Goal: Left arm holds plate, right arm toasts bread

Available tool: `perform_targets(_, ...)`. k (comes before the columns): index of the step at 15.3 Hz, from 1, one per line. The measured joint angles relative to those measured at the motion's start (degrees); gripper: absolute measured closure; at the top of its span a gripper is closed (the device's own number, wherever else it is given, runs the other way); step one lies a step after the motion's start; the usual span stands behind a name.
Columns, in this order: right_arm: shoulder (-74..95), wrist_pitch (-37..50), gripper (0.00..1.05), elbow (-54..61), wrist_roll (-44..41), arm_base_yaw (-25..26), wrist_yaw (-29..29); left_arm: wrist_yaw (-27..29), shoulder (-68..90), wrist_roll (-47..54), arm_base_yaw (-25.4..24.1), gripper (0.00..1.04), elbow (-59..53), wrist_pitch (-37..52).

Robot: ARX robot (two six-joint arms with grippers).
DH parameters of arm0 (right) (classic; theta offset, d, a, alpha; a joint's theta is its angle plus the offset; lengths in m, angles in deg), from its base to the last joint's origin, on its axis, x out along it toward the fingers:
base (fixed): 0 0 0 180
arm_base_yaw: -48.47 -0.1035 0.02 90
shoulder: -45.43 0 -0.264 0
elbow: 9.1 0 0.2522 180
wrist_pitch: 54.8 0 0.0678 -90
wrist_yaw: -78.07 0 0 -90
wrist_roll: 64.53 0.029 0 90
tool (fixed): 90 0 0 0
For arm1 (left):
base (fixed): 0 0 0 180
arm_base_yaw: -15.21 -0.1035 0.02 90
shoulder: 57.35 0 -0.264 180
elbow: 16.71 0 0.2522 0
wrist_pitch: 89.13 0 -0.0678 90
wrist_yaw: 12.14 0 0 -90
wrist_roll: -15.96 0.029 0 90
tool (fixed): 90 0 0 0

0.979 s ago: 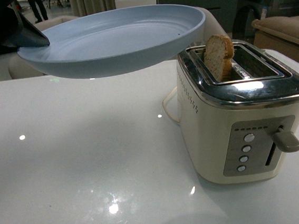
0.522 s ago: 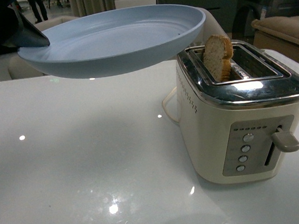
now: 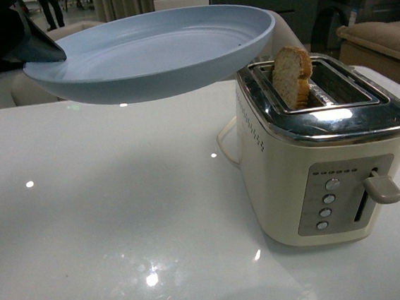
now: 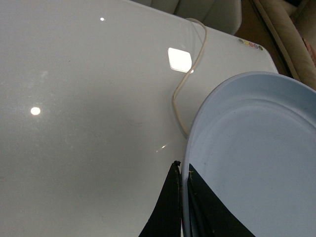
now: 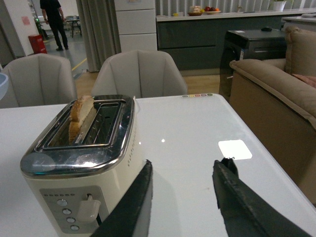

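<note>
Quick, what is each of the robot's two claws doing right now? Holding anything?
Left gripper: closed on the rim of the plate.
Right gripper: open, holding nothing.

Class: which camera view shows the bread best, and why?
Front view: the bread stands out of the toaster slot, with its crumb face visible. The right wrist view shows it nearly edge-on. The left wrist view misses it.
</note>
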Motion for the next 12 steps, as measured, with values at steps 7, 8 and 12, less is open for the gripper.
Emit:
perform_targets(7, -8.9, -3.5, 1.03, 5.2, -1.3, -14.6, -13.2, 0.0, 0.0, 0.0, 0.0, 1.03, 0.0, 0.0)
perform_targets(8, -9.7, -4.1, 1.03, 5.6, -1.3, -14.3, -14.2, 0.0, 0.0, 0.0, 0.0, 1.03, 0.0, 0.1)
perform_targets(12, -15.6, -11.3, 1.03, 6.4, -1.3, -14.0, -14.3, 0.0, 0.0, 0.0, 0.0, 1.03, 0.0, 0.0)
